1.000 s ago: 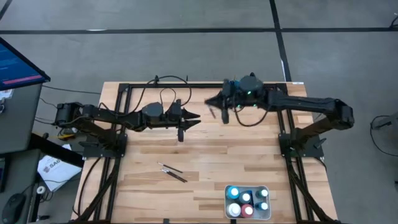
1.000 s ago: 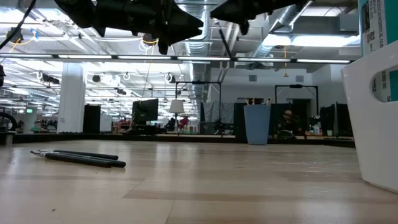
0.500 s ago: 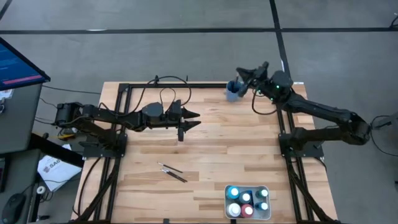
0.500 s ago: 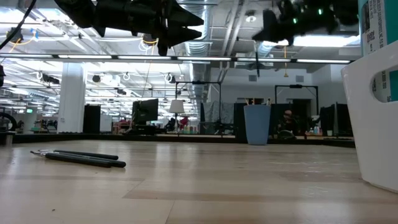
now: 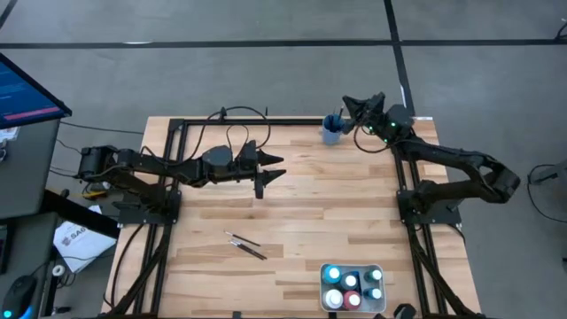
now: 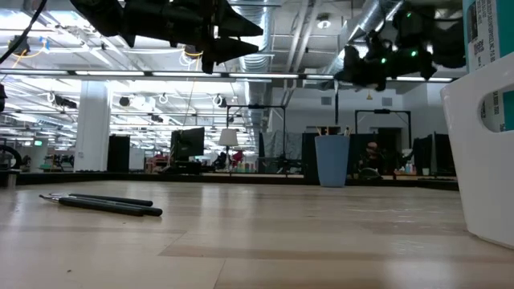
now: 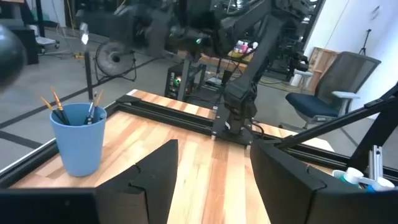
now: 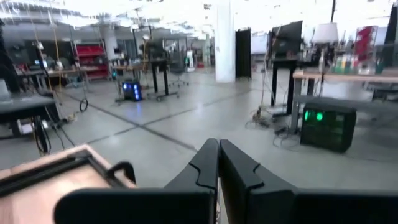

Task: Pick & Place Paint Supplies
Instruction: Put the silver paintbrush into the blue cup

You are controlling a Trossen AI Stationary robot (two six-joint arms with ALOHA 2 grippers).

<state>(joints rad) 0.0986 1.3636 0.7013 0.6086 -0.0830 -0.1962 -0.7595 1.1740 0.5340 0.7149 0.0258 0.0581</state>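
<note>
Two paintbrushes [image 5: 244,245] lie mid-table, left gripper [image 5: 276,167] parted above; right gripper [image 5: 347,103] closed beside blue cup [image 5: 332,132].

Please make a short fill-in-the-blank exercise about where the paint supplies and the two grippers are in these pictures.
1. The blue cup at the table's far edge holds several ____.
2. The paint bottles stand inside the white ____.
3. Two loose paintbrushes lie flat on the ____.
4. The right gripper, beside the blue cup, has its fingers ____.

Missing words: paintbrushes; tray; table; shut
</note>
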